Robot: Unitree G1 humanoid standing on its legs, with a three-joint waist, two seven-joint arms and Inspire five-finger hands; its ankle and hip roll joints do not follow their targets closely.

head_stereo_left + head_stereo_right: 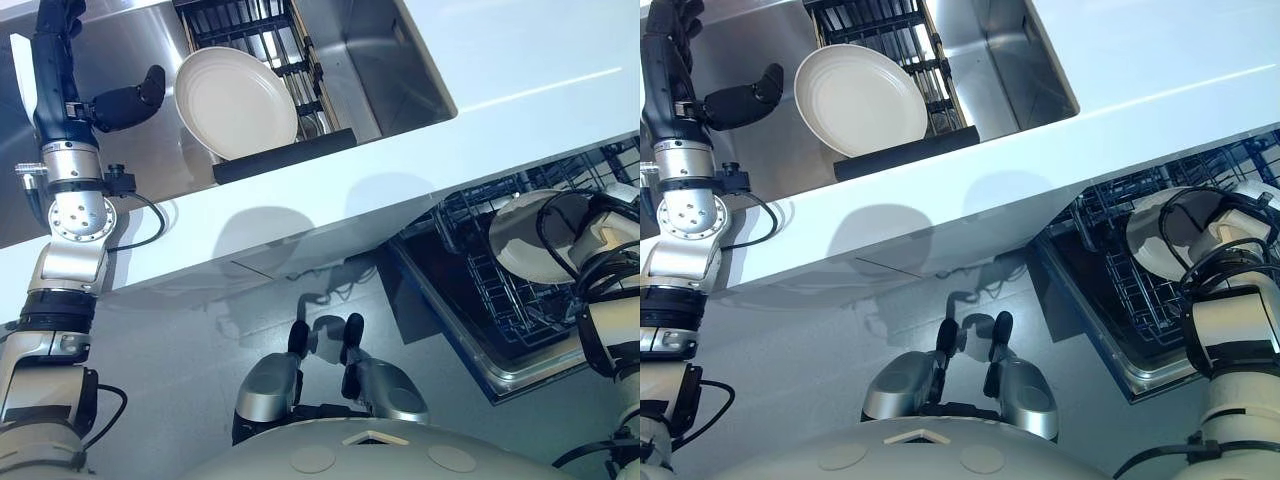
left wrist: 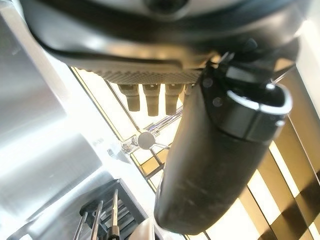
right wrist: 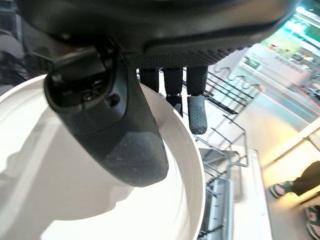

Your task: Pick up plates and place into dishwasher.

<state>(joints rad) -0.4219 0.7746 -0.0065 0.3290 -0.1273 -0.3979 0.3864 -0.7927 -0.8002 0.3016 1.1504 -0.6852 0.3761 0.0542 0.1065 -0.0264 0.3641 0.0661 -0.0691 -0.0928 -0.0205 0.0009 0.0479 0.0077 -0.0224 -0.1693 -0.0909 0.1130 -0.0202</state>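
Note:
A white plate (image 1: pixel 235 100) leans upright in a black dish rack (image 1: pixel 285 155) inside the steel sink (image 1: pixel 380 60). My left hand (image 1: pixel 60 90) hovers in the sink just left of this plate. It is open, its thumb (image 2: pixel 210 165) stretched toward the plate's rim without touching it. A second white plate (image 1: pixel 525 240) is held over the lower wire rack (image 1: pixel 470 290) of the open dishwasher at the right. My right hand (image 1: pixel 606 232) is shut on that plate: the thumb (image 3: pixel 125 130) lies across its face and the fingers (image 3: pixel 196 112) reach behind its rim.
A white counter (image 1: pixel 520 80) runs between the sink and the dishwasher. The pulled-out dishwasher rack has a steel front edge (image 1: pixel 520 375) that juts over the grey floor. A person's shoe (image 3: pixel 285 189) shows on the floor beyond the rack.

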